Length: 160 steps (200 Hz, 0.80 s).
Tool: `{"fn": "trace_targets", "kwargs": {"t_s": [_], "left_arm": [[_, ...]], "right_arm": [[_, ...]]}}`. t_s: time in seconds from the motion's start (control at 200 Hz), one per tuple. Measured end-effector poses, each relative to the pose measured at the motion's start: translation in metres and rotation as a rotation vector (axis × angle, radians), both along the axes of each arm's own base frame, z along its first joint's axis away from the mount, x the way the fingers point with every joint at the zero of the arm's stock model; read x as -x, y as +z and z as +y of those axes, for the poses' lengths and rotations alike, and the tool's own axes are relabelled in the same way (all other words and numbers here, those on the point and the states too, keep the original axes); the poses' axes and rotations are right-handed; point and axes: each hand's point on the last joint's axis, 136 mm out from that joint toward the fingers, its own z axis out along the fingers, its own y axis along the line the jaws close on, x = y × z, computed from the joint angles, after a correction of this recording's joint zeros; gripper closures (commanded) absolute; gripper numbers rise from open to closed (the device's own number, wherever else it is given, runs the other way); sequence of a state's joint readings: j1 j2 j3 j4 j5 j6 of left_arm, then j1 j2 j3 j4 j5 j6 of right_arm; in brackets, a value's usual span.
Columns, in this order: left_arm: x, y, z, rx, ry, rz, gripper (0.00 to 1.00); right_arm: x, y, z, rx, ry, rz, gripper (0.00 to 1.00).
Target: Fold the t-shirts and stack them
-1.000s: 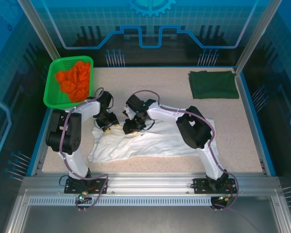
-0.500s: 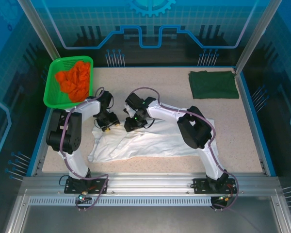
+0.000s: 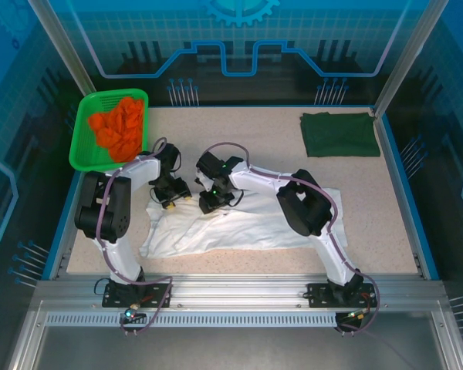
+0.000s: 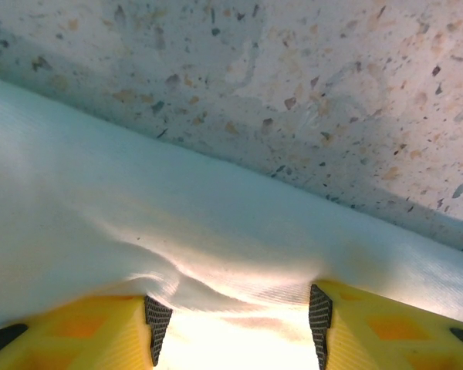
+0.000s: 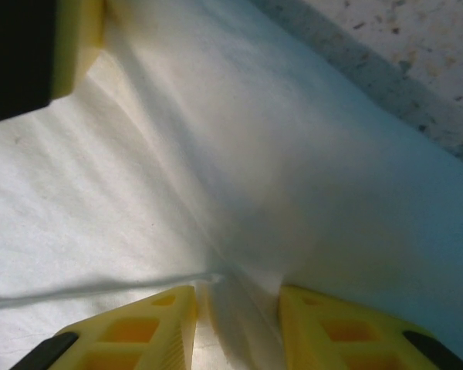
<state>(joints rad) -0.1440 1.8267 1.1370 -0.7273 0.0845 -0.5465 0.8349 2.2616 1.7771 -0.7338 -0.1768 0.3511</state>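
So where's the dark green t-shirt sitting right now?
In the top view, the dark green t-shirt lies folded at the far right corner of the table, apart from the white t-shirt.

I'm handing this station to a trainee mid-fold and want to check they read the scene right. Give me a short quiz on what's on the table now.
1. True or false: the left gripper and the right gripper are both down on the white t-shirt.
2. Where does the dark green t-shirt lie? A) folded at the far right corner of the table; B) beneath the white t-shirt; C) draped over the right arm.
3. Fill in: the green basket at the far left holds crumpled ___ cloth.

Key: 1 true; 2 A; 3 orange.
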Motion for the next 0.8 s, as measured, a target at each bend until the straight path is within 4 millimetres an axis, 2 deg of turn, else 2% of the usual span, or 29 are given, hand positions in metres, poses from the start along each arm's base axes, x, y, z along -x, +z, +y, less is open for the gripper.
{"fn": "trace_targets", "kwargs": {"t_s": [0.17, 0.515, 0.8], "left_arm": [[0.000, 0.000, 0.000, 0.000, -0.004, 0.000, 0.45], [0.000, 0.000, 0.000, 0.000, -0.007, -0.001, 0.44], [0.000, 0.000, 0.000, 0.000, -0.008, -0.001, 0.43]], "right_arm": [[0.000, 0.000, 0.000, 0.010, 0.010, -0.012, 0.77], [0.000, 0.002, -0.001, 0.028, 0.058, -0.040, 0.86], [0.009, 0.006, -0.010, 0.028, 0.096, -0.064, 0.88]]}}
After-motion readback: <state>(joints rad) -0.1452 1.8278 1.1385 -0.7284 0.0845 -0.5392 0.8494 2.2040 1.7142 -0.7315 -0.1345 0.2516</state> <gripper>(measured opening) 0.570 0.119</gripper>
